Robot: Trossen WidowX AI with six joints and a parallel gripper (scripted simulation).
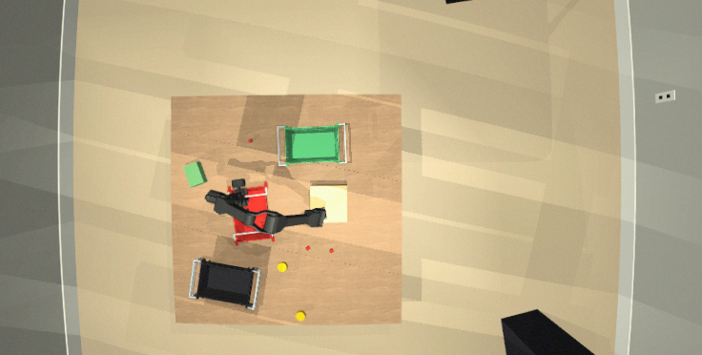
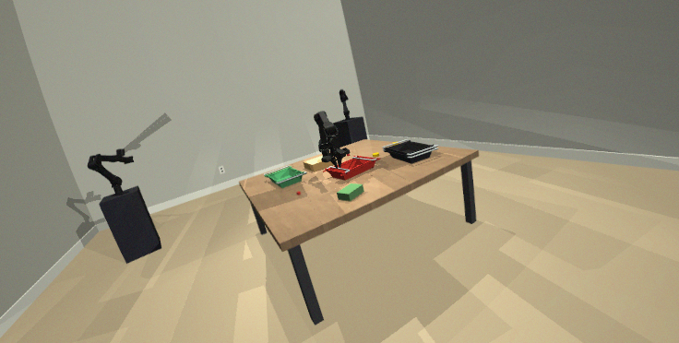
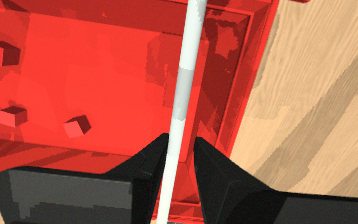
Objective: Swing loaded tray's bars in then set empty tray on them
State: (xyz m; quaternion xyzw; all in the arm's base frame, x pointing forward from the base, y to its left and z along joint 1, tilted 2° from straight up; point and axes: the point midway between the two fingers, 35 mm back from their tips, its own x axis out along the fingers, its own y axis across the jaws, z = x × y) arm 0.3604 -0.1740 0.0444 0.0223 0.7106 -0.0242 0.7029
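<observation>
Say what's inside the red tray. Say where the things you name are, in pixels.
Three small red blocks lie on the floor of the red tray (image 1: 257, 202) (image 2: 363, 168) (image 3: 95, 75). The wrist view cuts off its far end, and from above the arm covers part.

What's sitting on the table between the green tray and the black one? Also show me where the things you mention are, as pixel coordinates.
The red tray (image 1: 258, 201) (image 2: 357, 171) (image 3: 90, 75), with the black robot arm (image 1: 293, 220) (image 2: 327, 124) above it. The top view shows this best.

The arm (image 1: 272, 222) (image 2: 327, 127) reaches across the table (image 1: 373, 166) (image 2: 303, 227), rising from its base and bending over at the upper joints. Its hand (image 1: 238, 197) (image 2: 338, 166) (image 3: 181, 140) points steeply downward. The two black fingers stand slightly apart, with a narrow gap between their tapered tips. Beyond them, the wider finger bodies spread out to either side.
</observation>
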